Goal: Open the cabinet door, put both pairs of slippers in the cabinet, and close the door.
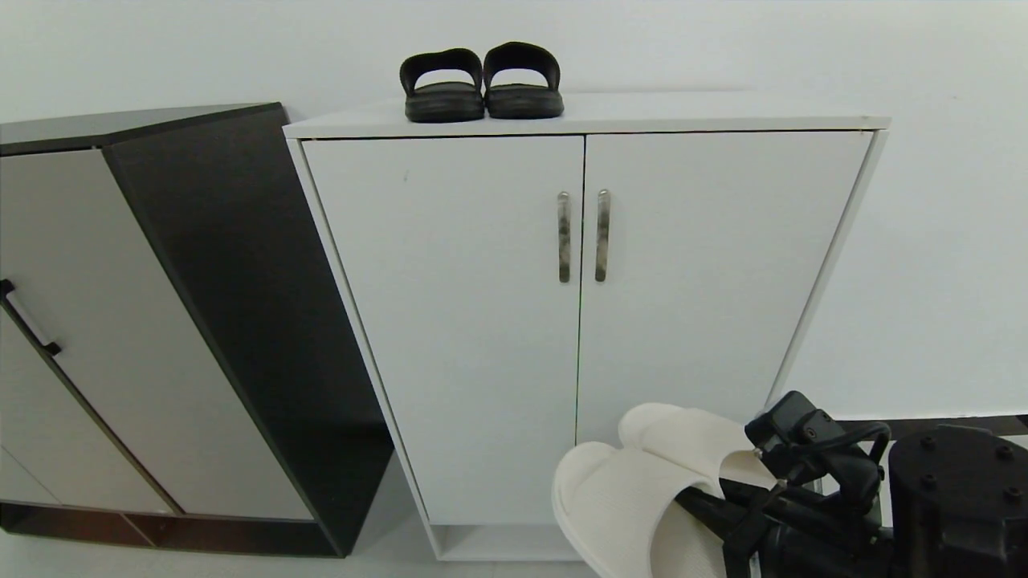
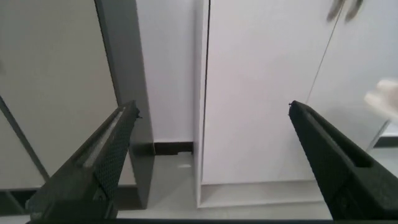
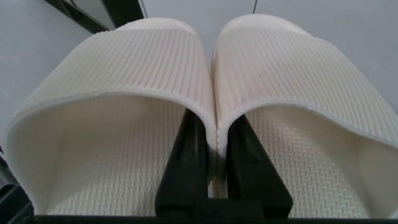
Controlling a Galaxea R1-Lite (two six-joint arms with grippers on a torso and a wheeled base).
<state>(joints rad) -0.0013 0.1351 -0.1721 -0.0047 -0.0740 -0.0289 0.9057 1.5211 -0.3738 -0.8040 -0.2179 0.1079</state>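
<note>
At five o'clock, the right end effector (image 3: 216, 168) clamps the white slippers (image 1: 634, 482); the left end effector (image 2: 212, 107) gapes apart. Cabinet doors (image 1: 450, 321) are shut, and the black slippers (image 1: 480, 84) sit on top.

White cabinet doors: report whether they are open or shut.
Shut. Both white cabinet doors sit flush in the frame, only a thin seam between them, their two handles side by side.

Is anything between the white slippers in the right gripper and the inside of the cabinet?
Yes. The left door and right door are both shut, so the white slippers, held by the right gripper low before the right door, cannot go in. The left gripper, jaws open, is empty.
</note>
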